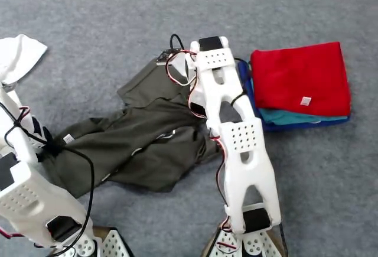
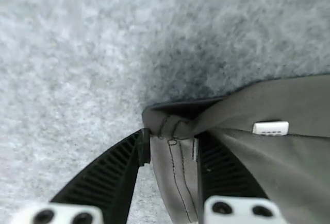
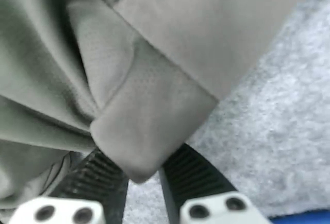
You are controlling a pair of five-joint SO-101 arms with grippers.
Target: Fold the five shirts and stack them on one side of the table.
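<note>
1. Near the front-left corner of the table [image 1: 88, 26], the left gripper [image 2: 170, 149] is partly open around the hem of the olive shirt [image 1: 147, 145]. It is just beside a small white label [image 2: 270, 127], and the cloth lies between its two jaws.
2. The olive shirt lies crumpled in the middle of the table. It has many loose folds and is not yet folded.
3. The right gripper [image 3: 142, 170] holds the same shirt on its far-right side. Its jaws stand narrow and clamp a doubled corner of the cloth.
4. I judge that this shirt is light, soft and limp. It will probably sag between the two holds and drag a little on the rough grey cover. The best places to take hold are the hems and corners, where the cloth is doubled and thicker, with the shirt kept stretched between both grippers.
5. Farther, toward the right edge, there is a stack [image 1: 322, 117] of folded shirts. The red shirt [image 1: 295, 74] is on top, with the teal shirt [image 1: 295, 116] and the blue shirt [image 1: 277, 126] under it.
6. At the far part of the left edge, a white shirt [image 1: 20, 56] lies unfolded.
</note>
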